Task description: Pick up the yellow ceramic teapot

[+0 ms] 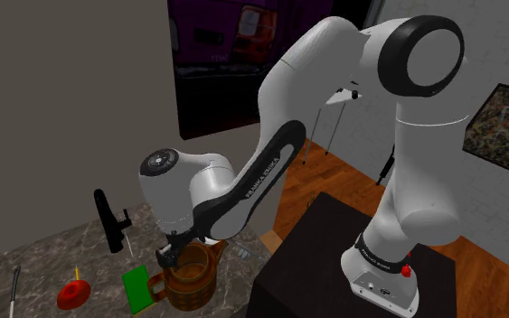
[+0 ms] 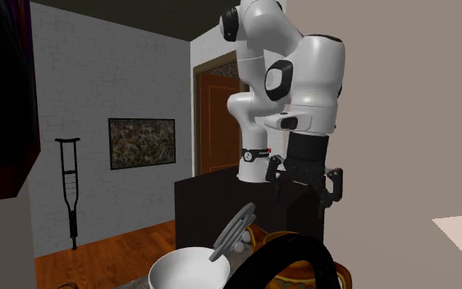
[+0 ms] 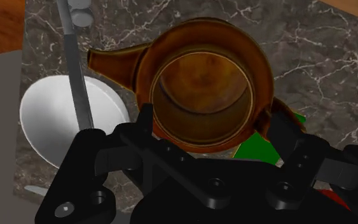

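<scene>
The teapot (image 1: 193,278) is a glossy amber-brown pot with no lid, standing upright on the marble counter (image 1: 44,257). Seen from the wrist, the teapot (image 3: 203,83) shows its round open mouth, with the spout pointing toward a white bowl and the handle toward a green card. My gripper (image 1: 178,248) hangs right over its rim. In the wrist view the gripper (image 3: 212,124) is open, one finger beside the rim on the spout side and the other by the handle. I cannot tell whether either finger touches the pot. The second exterior view has the gripper (image 2: 305,193) pointing down.
A white bowl (image 3: 50,121) with a grey utensil (image 3: 75,70) lying in it stands beside the spout. A green card (image 1: 137,289) leans at the handle side. A red disc (image 1: 73,294), a black tool (image 1: 109,221) and the dark stand (image 1: 325,262) are nearby.
</scene>
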